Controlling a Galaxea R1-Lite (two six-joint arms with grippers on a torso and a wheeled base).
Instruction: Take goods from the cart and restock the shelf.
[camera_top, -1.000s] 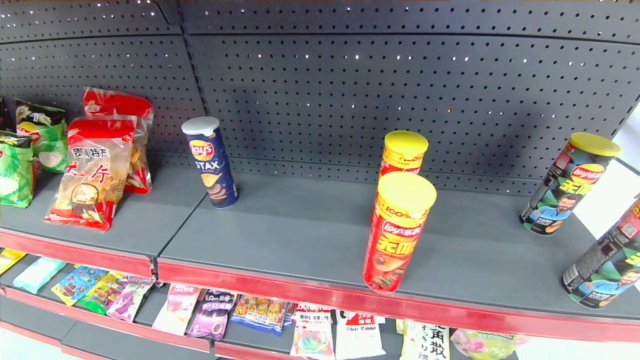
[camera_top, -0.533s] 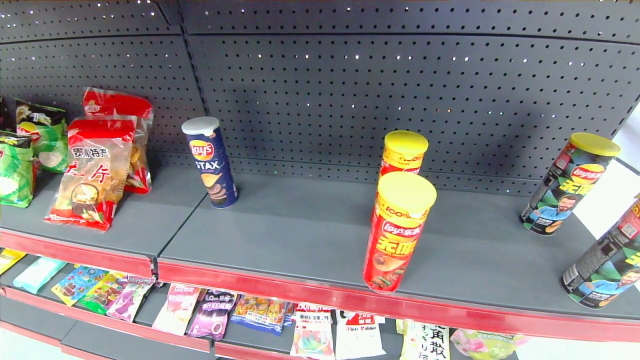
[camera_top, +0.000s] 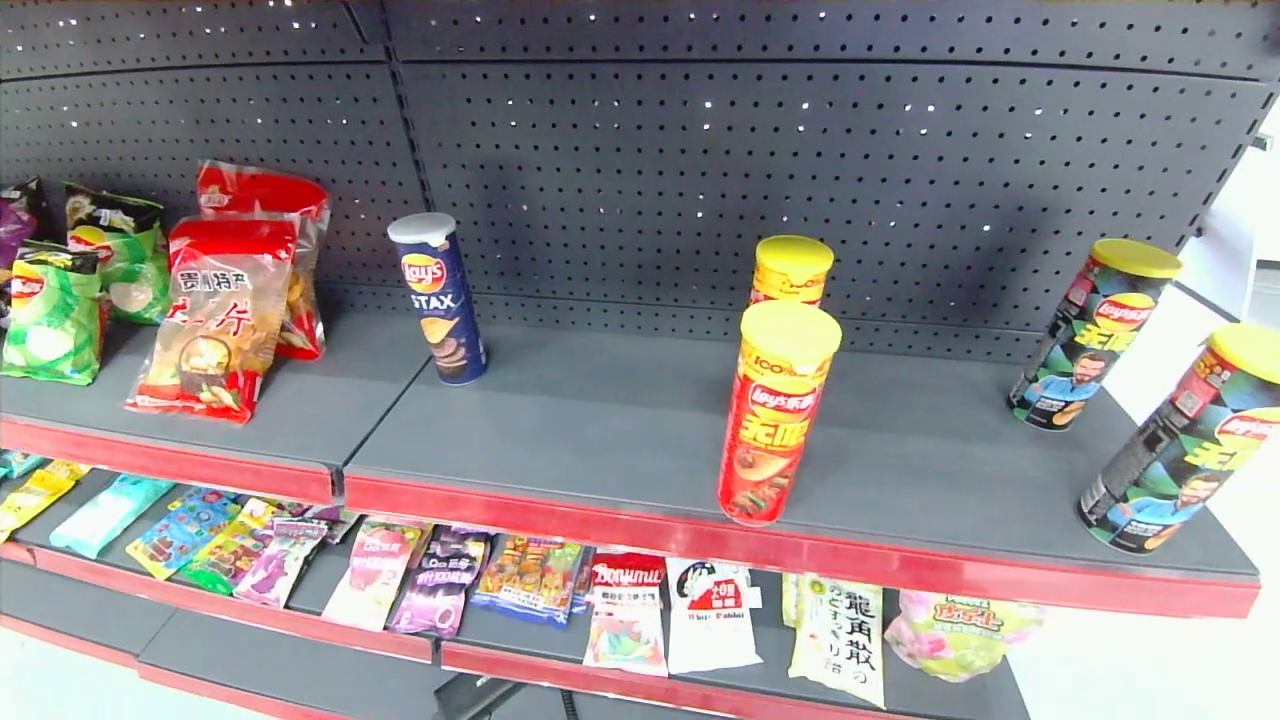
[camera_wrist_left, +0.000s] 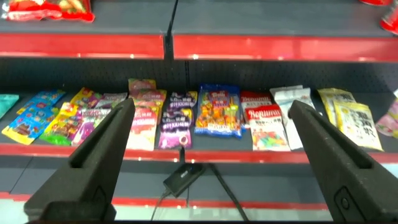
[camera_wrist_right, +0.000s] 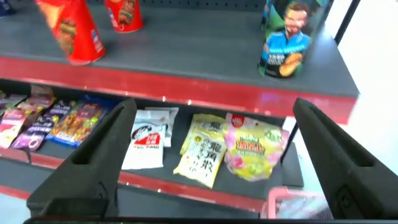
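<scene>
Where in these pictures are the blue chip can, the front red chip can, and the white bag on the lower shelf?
blue chip can (camera_top: 440, 300), head view, middle of its label.
front red chip can (camera_top: 775, 430), head view, red body below the yellow lid.
white bag (camera_top: 712, 620), head view, its white front.

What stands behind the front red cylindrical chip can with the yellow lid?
A second red chip can with a yellow lid, directly behind the front red can. Only its lid and top show; its lower body is covered. Behind both: dark perforated back panel.
</scene>
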